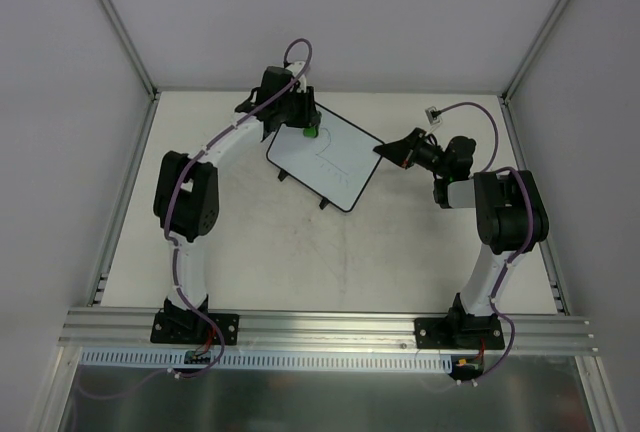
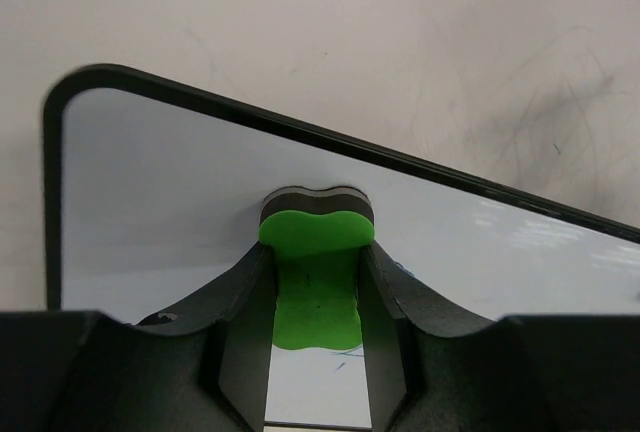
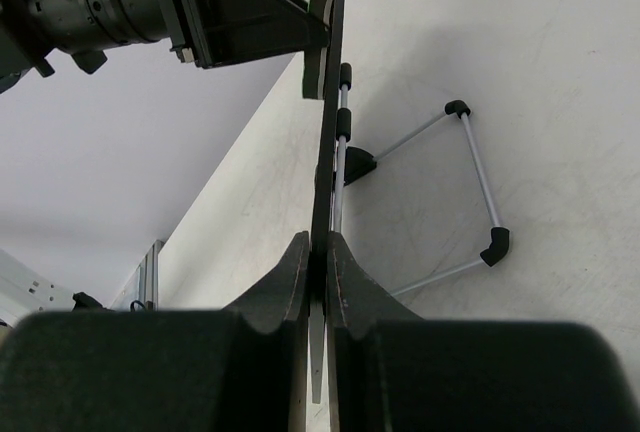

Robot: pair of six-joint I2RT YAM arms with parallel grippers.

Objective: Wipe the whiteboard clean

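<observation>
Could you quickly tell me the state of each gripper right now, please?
Left gripper: closed on the green eraser.
Right gripper: closed on the whiteboard edge.

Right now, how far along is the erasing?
Set up: right gripper clamps the whiteboard by its edge, left gripper holds the green eraser. In hand: eraser against the board near its far corner. To do: marker lines across the middle remain.

top view looks down; close wrist views share the whiteboard [image 1: 335,167], right's apparently edge-on.
</observation>
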